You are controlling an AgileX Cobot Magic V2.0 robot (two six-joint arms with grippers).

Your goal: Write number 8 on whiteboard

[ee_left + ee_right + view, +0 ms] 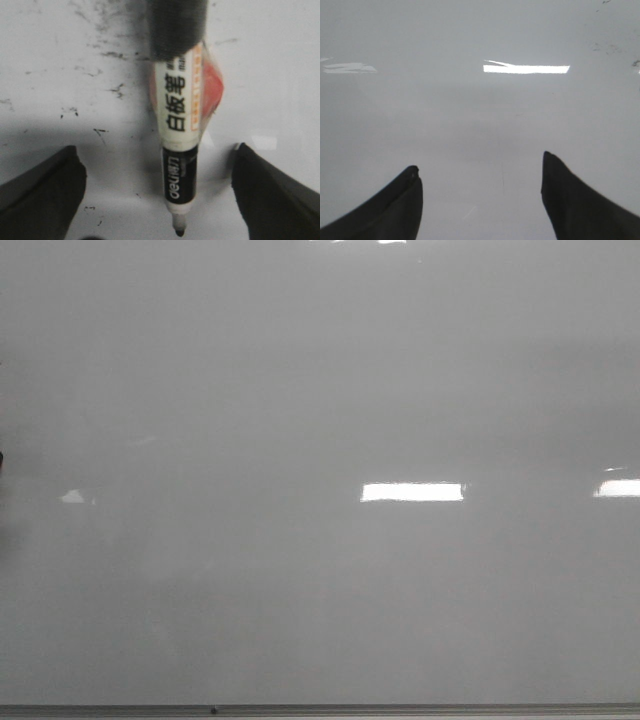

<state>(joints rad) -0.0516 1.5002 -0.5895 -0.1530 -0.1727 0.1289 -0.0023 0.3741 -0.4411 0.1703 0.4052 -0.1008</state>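
The whiteboard (320,390) fills the front view, glossy pale grey with bright light reflections; no number 8 shows on it in any view. Neither gripper shows in the front view. In the left wrist view a whiteboard marker (180,125) with a white label, black collar and bare black tip (179,232) lies between the fingers of my left gripper (156,147). The jaws stand wide apart and do not touch it. My right gripper (479,161) is open and empty over bare board (480,115).
A thin grey metal strip (320,709) runs along the board's near edge. Black ink smudges (116,90) dot the surface around the marker. An orange-red patch (212,85) shows beside the marker's barrel. A dark bit (2,462) sits at the far left edge.
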